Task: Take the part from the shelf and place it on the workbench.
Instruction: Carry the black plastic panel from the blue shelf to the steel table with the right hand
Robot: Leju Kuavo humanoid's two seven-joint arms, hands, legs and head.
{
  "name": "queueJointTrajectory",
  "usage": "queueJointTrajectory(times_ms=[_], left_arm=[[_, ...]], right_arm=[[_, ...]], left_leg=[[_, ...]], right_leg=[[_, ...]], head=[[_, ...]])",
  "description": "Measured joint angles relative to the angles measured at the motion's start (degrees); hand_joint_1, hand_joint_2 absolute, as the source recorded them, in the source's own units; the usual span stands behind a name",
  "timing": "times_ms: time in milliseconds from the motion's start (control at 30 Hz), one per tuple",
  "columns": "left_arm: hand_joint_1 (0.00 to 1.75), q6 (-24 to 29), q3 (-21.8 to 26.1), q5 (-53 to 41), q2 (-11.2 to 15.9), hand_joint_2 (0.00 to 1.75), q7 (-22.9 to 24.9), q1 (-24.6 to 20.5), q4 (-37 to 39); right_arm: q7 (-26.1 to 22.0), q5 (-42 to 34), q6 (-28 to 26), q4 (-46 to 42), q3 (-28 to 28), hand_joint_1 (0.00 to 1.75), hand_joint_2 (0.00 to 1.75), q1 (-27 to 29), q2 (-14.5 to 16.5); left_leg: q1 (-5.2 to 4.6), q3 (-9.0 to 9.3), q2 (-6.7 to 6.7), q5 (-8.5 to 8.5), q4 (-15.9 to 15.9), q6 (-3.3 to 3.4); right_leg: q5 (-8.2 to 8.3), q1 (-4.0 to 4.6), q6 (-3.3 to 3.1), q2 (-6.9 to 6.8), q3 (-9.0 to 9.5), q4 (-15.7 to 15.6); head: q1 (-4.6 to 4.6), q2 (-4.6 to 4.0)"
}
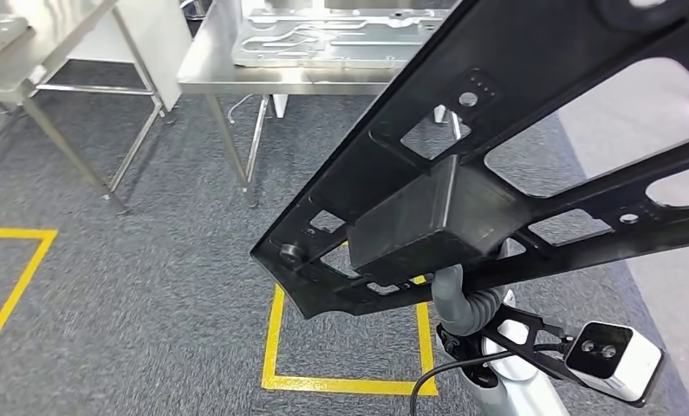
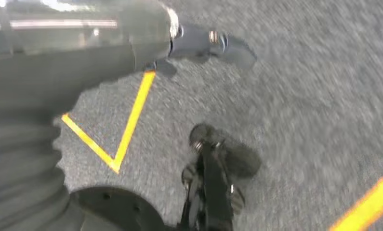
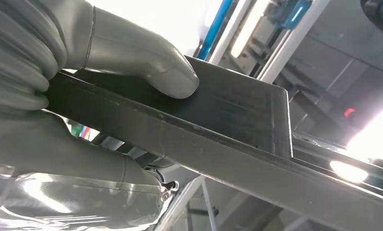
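Floor (image 1: 133,286): grey short-pile carpet, marked with yellow tape (image 1: 276,347) in square outlines; your head view looks down on it.

Workbench (image 1: 237,78): brushed stainless steel, thin tubular legs, standing ahead of you. A flat pressed metal panel (image 1: 323,39) with stamped ribs lies on its top. A second steel table (image 1: 29,61) stands to the left.

Part (image 1: 462,165): a long black frame of matt plastic or coated metal, flat bars with angular cut-outs and a boxy block at its middle. It is held up in the air, tilted across your head view, short of the workbench.

Right hand (image 3: 83,72): grasps the part, its smooth grey thumb (image 3: 146,57) pressing on the upper face, fingers beneath.

Left hand (image 2: 194,45): hangs over the carpet, blurred; you cannot tell how its fingers lie.
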Motion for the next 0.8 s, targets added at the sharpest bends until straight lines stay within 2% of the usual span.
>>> queueJointTrajectory(times_ms=[33, 67, 100, 167, 200, 233, 300, 333, 367, 400, 433, 500, 533, 567, 633, 700, 733, 800], left_arm=[[0.00, -0.1, 0.0, 0.0, 0.1, 1.75, 0.0, 0.0, 0.0], [0.00, -0.1, 0.0, 0.0, 0.1, 1.75, 0.0, -0.1, 0.0], [0.00, -0.2, 0.0, 0.0, 0.2, 1.75, 0.0, -0.2, 0.0], [0.00, -0.4, 0.0, -0.1, 0.2, 1.75, 0.0, -0.5, 0.0], [0.00, -0.5, 0.0, -0.1, 0.2, 1.75, 0.0, -0.6, 0.0], [0.00, -0.7, 0.0, -0.1, 0.2, 1.75, 0.0, -0.6, 0.0], [0.00, -1.0, 0.0, -0.2, 0.3, 1.75, 0.1, -0.5, 0.0], [0.00, -1.2, 0.0, -0.3, 0.3, 1.75, 0.2, -0.4, 0.0], [0.00, -1.4, 0.0, -0.4, 0.4, 1.75, 0.3, -0.4, 0.0], [0.00, -1.6, 0.0, -0.5, 0.4, 1.75, 0.4, -0.4, 0.0], [0.00, -1.7, 0.0, -0.6, 0.4, 1.75, 0.6, -0.4, 0.0], [0.00, -1.8, 0.0, -0.8, 0.4, 1.75, 0.7, -0.6, 0.0], [0.00, -1.9, 0.0, -0.9, 0.4, 1.75, 0.6, -0.6, 0.0], [0.00, -2.0, 0.0, -0.9, 0.5, 1.75, 0.6, -0.7, 0.0], [0.00, -2.2, 0.0, -1.1, 0.5, 1.75, 0.4, -0.6, 0.0], [0.00, -2.3, 0.0, -1.3, 0.6, 1.75, 0.1, -0.7, 0.0], [0.00, -2.4, 0.0, -1.3, 0.6, 1.75, 0.0, -0.7, 0.0], [0.00, -2.5, 0.0, -1.5, 0.7, 1.75, -0.1, -0.7, 0.0]], right_arm=[[0.0, 0.0, 0.0, 0.0, 0.0, 1.75, 1.75, 0.0, 0.1], [0.0, 0.0, 0.0, 0.0, 0.0, 1.75, 1.75, -0.1, 0.1], [0.0, 0.0, -0.2, 0.1, 0.0, 1.75, 1.75, -0.1, 0.2], [0.0, 0.5, -1.0, 0.1, 0.0, 1.75, 1.75, -0.1, 0.3], [0.0, 0.7, -1.6, 0.1, 0.0, 1.75, 1.75, -0.1, 0.3], [0.0, 1.0, -2.3, 0.2, 0.0, 1.75, 1.75, -0.3, 0.3], [0.0, 1.0, -3.3, 0.3, 0.1, 1.75, 1.75, -0.7, 0.3], [0.0, 0.8, -3.8, 0.4, 0.1, 1.75, 1.75, -0.9, 0.3], [0.1, 0.4, -4.3, 0.6, 0.2, 1.75, 1.75, -1.2, 0.3], [0.2, 0.1, -4.9, 0.7, 0.2, 1.75, 1.75, -1.6, 0.2], [0.4, -0.3, -5.6, 0.8, 0.3, 1.75, 1.75, -2.1, 0.2], [0.7, -0.9, -6.7, 1.0, 0.4, 1.75, 1.75, -3.2, 0.1], [0.8, -1.1, -7.1, 1.0, 0.5, 1.75, 1.75, -3.7, 0.1], [0.9, -1.2, -7.5, 1.0, 0.7, 1.75, 1.75, -4.2, 0.1], [1.5, -1.5, -9.0, 1.1, 1.3, 1.75, 1.75, -5.0, 0.0], [2.3, -1.8, -10.9, 1.0, 2.2, 1.75, 1.75, -5.7, -0.1], [2.6, -2.1, -11.6, 0.9, 2.7, 1.75, 1.75, -6.1, -0.2], [2.8, -2.6, -12.9, 0.9, 3.6, 1.75, 1.75, -6.9, -0.4]], left_leg=[[0.04, 1.39, -1.22, 1.33, -3.4, 0.28], [0.01, 2.26, -2.25, 1.89, -5.5, 0.52], [-0.06, 2.60, -2.78, 1.74, -6.2, 0.78], [-0.09, 2.84, -1.89, 1.83, -6.7, 1.36], [0.00, 3.04, -1.37, 1.99, -7.1, 1.79], [0.12, 3.22, -0.88, 2.18, -7.5, 2.16], [0.18, 3.41, -0.02, 2.33, -7.9, 2.62], [0.16, 3.39, 0.38, 2.28, -7.9, 2.68], [0.14, 3.39, 0.74, 2.22, -7.8, 2.68], [0.10, 3.40, 1.08, 2.13, -7.7, 2.66], [0.07, 3.43, 1.33, 2.02, -7.6, 2.60], [0.00, 3.59, 1.63, 1.73, -7.4, 2.37], [-0.12, 3.62, 1.71, 1.56, -7.2, 2.16], [-0.18, 3.62, 1.79, 1.43, -7.1, 1.89], [-0.25, 3.64, 1.98, 1.26, -7.1, 1.24], [-0.16, 3.69, 2.11, 0.89, -6.9, 0.60], [-0.10, 3.26, 2.07, 0.11, -5.7, 0.35], [0.09, 0.48, 1.91, -2.85, 0.4, -0.04]], right_leg=[[-0.06, -0.02, 0.22, 0.71, -0.08, 0.1], [-0.06, -0.11, 0.49, 1.29, -0.25, 0.2], [-0.02, -0.24, 0.83, 1.84, -0.47, 0.2], [0.03, -0.53, 1.51, 2.49, -0.66, 0.1], [-0.36, -0.55, 1.76, 1.70, -0.87, 0.6], [-1.33, -0.59, 1.96, 0.24, -1.56, 2.1], [-4.69, -0.79, 2.42, -3.27, -4.61, 8.5], [-6.34, -0.97, 2.72, -4.14, -6.57, 12.4], [-7.18, -1.09, 2.98, -4.49, -8.01, 15.3], [-6.97, -1.16, 3.16, -4.59, -8.53, 16.3], [-5.69, -1.18, 3.21, -4.62, -7.87, 14.9], [-1.86, -1.04, 2.82, -4.92, -3.94, 7.2], [-0.60, -0.84, 2.53, -5.17, -2.07, 3.5], [-0.02, -0.62, 2.25, -5.38, -0.88, 1.2], [-0.11, -0.23, 1.84, -5.35, -0.40, 0.0], [0.00, -0.44, 1.28, -5.07, -0.10, -0.4], [0.05, -0.58, 0.95, -5.02, 0.15, -0.7], [-0.06, -0.69, 0.38, -4.97, 0.58, -1.1]], head=[[0.00, 0.00], [0.00, 0.00], [0.00, 0.00], [0.00, 0.00], [0.01, 0.00], [0.01, 0.00], [0.02, 0.00], [0.01, 0.00], [0.01, 0.00], [0.01, 0.00], [0.01, 0.00], [0.01, 0.00], [0.01, 0.00], [0.01, 0.00], [0.01, 0.00], [0.01, 0.00], [0.01, 0.01], [0.01, 0.01]])
